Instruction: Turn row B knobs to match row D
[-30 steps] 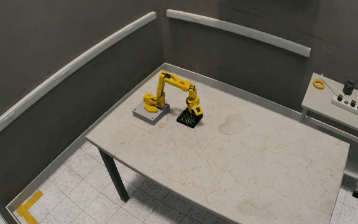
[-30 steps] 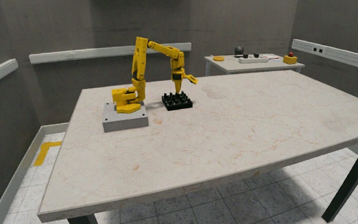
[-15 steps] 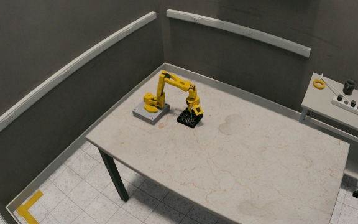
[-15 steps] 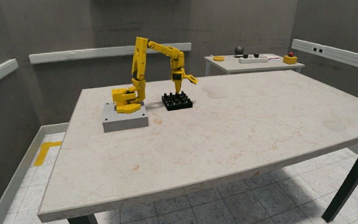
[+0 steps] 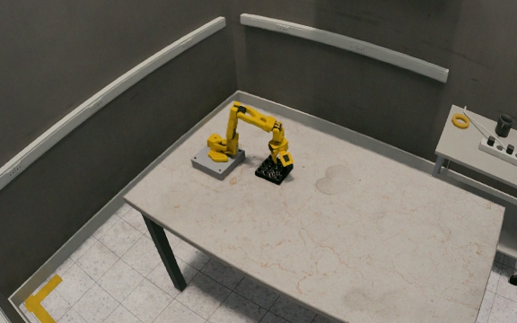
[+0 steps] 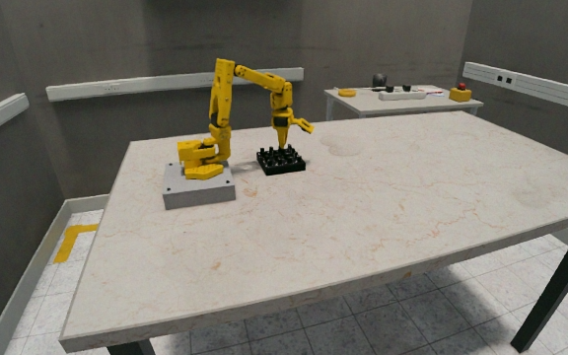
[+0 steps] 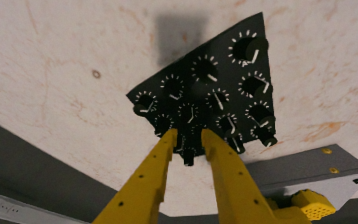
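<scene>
The black knob box (image 5: 268, 178) (image 6: 286, 169) (image 7: 221, 53) lies on the table in front of the arm's base. Its upright black knobs have white pointer lines and rings of white marks. One knob (image 7: 256, 49) stands at the box's upper right corner in the wrist view, another knob (image 7: 142, 108) at its left corner. My gripper (image 6: 282, 146) (image 7: 189, 132) points down at knob-top height over the box, its fingertips a narrow gap apart. No knob is plainly clamped. The fingers hide some knobs and dials; the socket and the row letters cannot be made out.
The grey base block (image 5: 218, 167) (image 6: 199, 196) (image 7: 305, 172) carries the arm beside the box. Walls stand behind the table (image 5: 375, 242) (image 6: 363, 212). A side table (image 5: 453, 148) (image 6: 363, 105) holds a yellow ring, a dark mug and a power strip.
</scene>
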